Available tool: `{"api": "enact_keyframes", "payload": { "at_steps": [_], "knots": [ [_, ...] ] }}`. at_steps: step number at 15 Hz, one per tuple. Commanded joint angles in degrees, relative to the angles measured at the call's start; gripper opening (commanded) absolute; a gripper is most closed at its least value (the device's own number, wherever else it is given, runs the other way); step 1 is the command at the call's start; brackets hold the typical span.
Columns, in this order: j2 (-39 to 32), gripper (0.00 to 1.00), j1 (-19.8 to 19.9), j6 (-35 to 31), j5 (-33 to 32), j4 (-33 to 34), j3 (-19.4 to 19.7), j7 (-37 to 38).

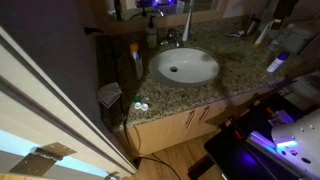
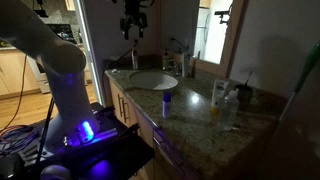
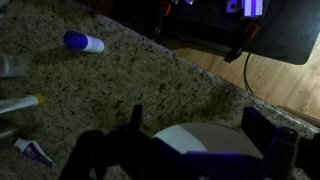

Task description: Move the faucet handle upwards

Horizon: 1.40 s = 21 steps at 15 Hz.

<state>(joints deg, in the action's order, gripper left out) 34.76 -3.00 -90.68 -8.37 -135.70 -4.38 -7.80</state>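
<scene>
While the hand [image 2: 131,32] hangs spread, the faucet handle [image 1: 171,36] is too small to tell its direction.

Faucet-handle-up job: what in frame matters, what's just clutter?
Job: faucet handle; gripper, open, high above the counter beside the basin.
Lying about: green soap bottle; dark bottle; blue-capped bottle and tubes on the counter.

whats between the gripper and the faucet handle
Nothing: only open air above the counter separates the gripper from the faucet handle, seen in an exterior view.
</scene>
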Motion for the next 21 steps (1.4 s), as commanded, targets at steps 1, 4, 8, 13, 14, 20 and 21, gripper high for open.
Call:
{"api": "enact_keyframes", "payload": {
  "at_steps": [1,4,8,13,14,20,21],
  "knots": [
    [-0.1,1.00,-1.0,0.2,-0.4,0.1,0.7,0.4],
    [-0.1,1.00,-1.0,0.2,-0.4,0.1,0.7,0.4],
    [-8.5,1.00,-1.7,-2.2,-1.1,1.8,-0.7,1.4],
    [-23.7,1.00,-4.9,-9.5,8.8,10.3,-1.1,1.5],
    [-24.6,1.00,-5.2,-9.4,10.3,11.7,-1.4,2.2],
    [-27.0,1.00,-5.2,-9.2,8.7,12.1,-2.5,4.3],
    [-29.3,1.00,-5.1,-11.1,8.0,12.8,-3.1,7.7]
  ]
}}
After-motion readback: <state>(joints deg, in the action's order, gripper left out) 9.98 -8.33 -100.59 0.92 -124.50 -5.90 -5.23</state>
